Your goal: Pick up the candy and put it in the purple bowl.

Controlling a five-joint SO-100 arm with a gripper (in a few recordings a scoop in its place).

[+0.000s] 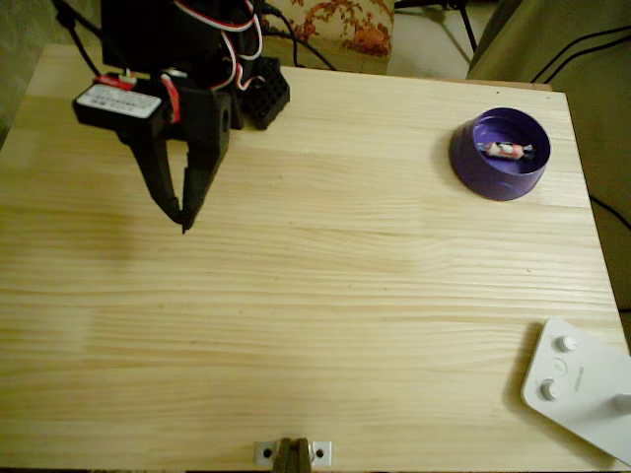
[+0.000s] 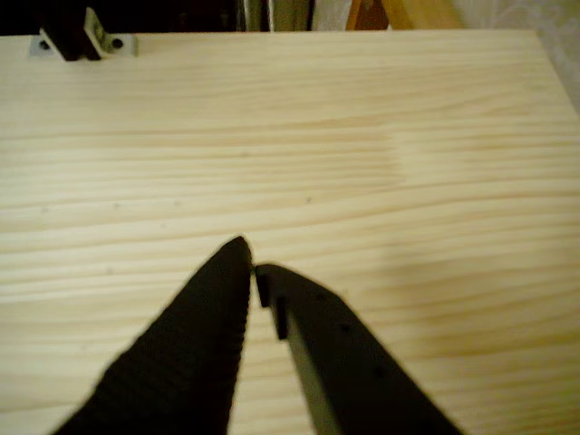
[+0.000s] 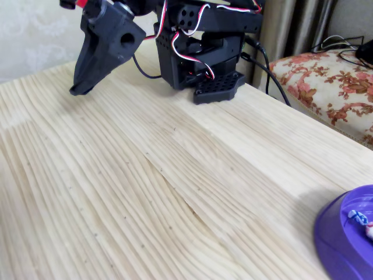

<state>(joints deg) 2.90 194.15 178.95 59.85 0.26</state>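
Pale wooden table (image 1: 325, 296), bare across the middle. Black gripper (image 1: 184, 219) above the table's upper left in the overhead view, fingertips pressed together with nothing between them, well apart from the bowl. White device with round knobs (image 1: 577, 384) at the lower right corner. Purple bowl (image 1: 473, 163) near the upper right edge. Candy (image 1: 505, 150) lying inside the bowl.

A broad stretch of bare worktop (image 1: 325, 296) lies open between the end effector (image 1: 184, 219), hanging at upper left of the overhead view, and the bowl (image 1: 493, 175) at upper right. A white device (image 1: 582, 389) occupies the lower right corner; a small bracket (image 1: 292, 452) sits at the near edge.
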